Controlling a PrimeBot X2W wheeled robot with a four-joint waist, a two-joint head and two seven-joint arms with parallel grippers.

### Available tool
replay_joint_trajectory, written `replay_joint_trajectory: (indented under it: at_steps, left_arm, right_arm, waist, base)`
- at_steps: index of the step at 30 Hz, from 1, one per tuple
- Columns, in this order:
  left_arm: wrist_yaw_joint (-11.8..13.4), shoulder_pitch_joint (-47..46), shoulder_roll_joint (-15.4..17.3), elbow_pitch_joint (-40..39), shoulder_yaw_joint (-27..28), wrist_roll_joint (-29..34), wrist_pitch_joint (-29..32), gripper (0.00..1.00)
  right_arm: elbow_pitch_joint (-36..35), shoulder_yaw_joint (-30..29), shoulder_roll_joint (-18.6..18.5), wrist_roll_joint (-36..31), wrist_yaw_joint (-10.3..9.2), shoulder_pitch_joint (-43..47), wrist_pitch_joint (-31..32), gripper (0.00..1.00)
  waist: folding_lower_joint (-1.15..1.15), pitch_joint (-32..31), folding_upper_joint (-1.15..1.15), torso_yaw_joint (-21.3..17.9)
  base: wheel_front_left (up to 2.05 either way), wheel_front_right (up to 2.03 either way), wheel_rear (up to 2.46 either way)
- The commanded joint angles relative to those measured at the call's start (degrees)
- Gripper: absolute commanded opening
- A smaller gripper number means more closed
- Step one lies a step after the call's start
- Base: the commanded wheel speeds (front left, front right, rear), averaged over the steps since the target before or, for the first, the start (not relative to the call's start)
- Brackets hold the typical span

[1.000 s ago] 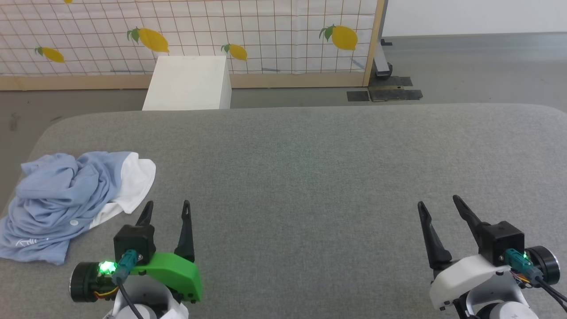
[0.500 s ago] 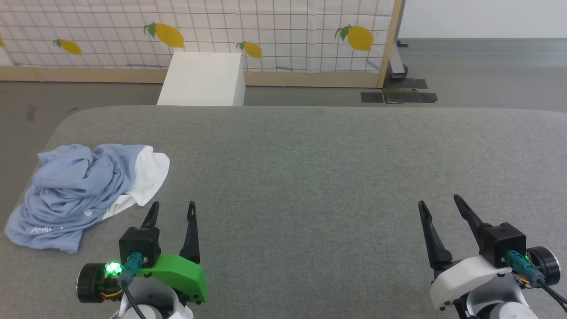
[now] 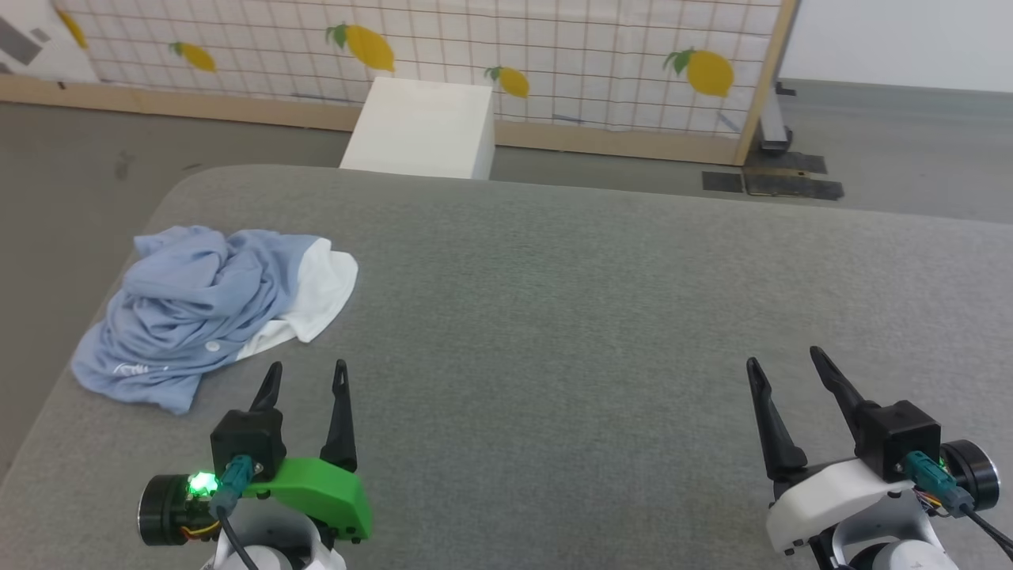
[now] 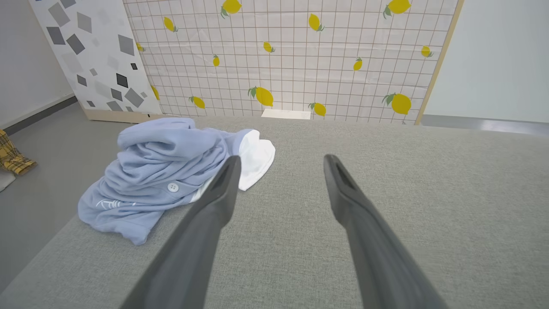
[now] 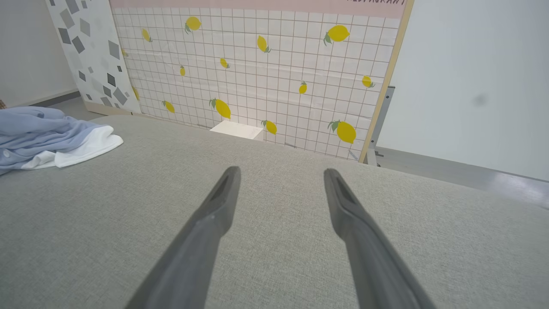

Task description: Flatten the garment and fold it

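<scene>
In the head view the garment lies crumpled in a heap at the left of the frame, near the left edge and far left corner of the grey padded table. Its light blue folds are piled up, a white panel sticks out on the heap's right side, and a small white button and a white script logo show near its lower edge. The left gripper sits at the lower left, just below the garment and apart from it, its two dark fingers spread with nothing between them. The right gripper sits at the lower right, well apart from the cloth, fingers likewise spread and empty. A white box stands on the floor beyond the table's far edge, in front of a lemon-print screen. In the left wrist view the left gripper rises from the bottom edge with its fingers wide apart over bare grey fabric. The garment fills the middle left, and the tip of the finger on the left of the frame stands in front of its white edge; whether they touch cannot be told. In the right wrist view the right gripper is spread and empty over bare table, and the garment shows at the left edge of the frame.
</scene>
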Motion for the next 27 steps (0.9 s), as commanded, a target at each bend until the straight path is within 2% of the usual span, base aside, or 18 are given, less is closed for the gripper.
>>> replay_joint_trajectory:
  at_steps: [1,16,27]
  left_arm:
    - [0.45,-0.75,0.36,0.17,-0.27,-0.92,-0.69,1.0]
    - [1.94,-0.52,0.89,0.75,-0.78,-2.69,-2.49,1.0]
    - [3.06,-0.32,1.3,1.22,-1.49,-3.77,-3.77,1.0]
  right_arm:
    - [0.23,0.11,0.04,0.39,-0.03,-0.79,-0.67,1.0]
    - [0.74,0.45,0.06,0.55,-0.04,-1.08,-2.2,1.0]
    - [1.03,0.63,0.07,1.07,-0.05,-1.08,-3.4,1.0]
  waist:
    - [0.0,0.05,0.0,1.52]
    - [0.0,-0.05,0.0,8.31]
    - [0.0,-0.28,0.0,11.9]
  base:
    - [0.0,0.0,0.0]
    - [0.0,0.0,0.0]
    - [0.0,0.0,0.0]
